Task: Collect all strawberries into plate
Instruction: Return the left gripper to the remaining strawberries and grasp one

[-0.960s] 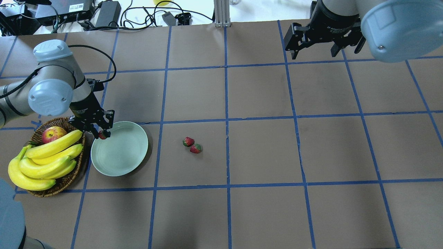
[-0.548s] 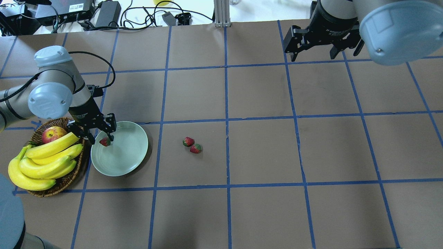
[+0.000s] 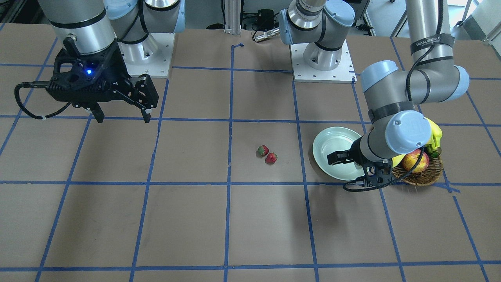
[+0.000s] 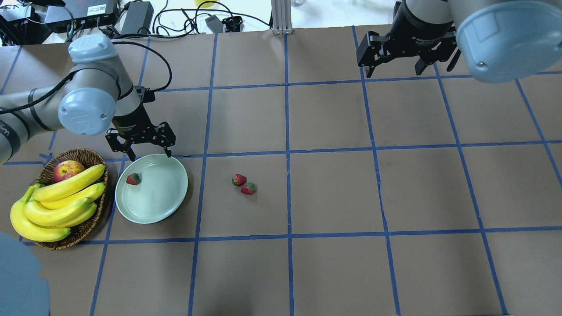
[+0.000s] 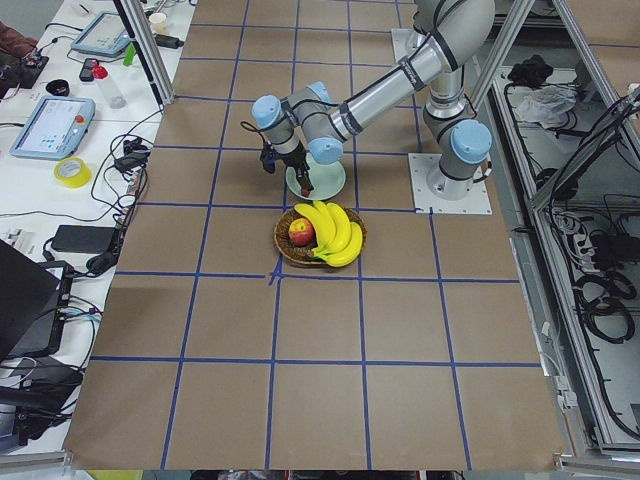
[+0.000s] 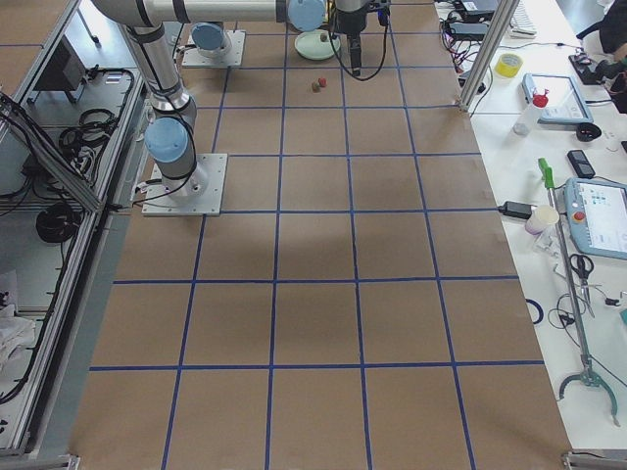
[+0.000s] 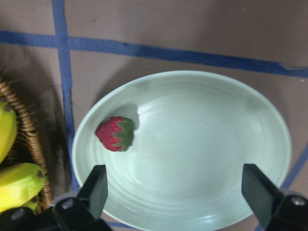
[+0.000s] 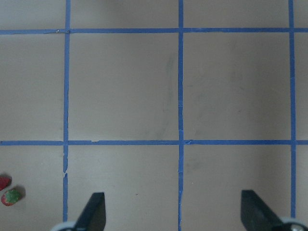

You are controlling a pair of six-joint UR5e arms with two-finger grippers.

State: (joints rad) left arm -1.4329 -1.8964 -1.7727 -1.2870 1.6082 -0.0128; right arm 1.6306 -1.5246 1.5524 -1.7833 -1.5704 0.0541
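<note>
The pale green plate (image 4: 160, 199) sits at the left of the table. One strawberry (image 4: 133, 178) lies in it near the rim on the basket side, and it shows clearly in the left wrist view (image 7: 115, 134). My left gripper (image 4: 149, 154) is open and empty, raised over the plate's far rim. Two more strawberries (image 4: 239, 179) (image 4: 248, 188) lie touching on the table to the right of the plate. My right gripper (image 4: 393, 71) is open and empty, high over the far right of the table.
A brown wicker basket (image 4: 93, 219) with bananas (image 4: 61, 197) and an apple (image 4: 68, 170) stands just left of the plate. Cables and boxes lie beyond the table's far edge. Blue tape lines grid the brown table.
My left gripper opened and let go of the strawberry, which now lies in the plate. The gripper then rose and moved towards the plate's far rim. The right gripper barely shifted.
</note>
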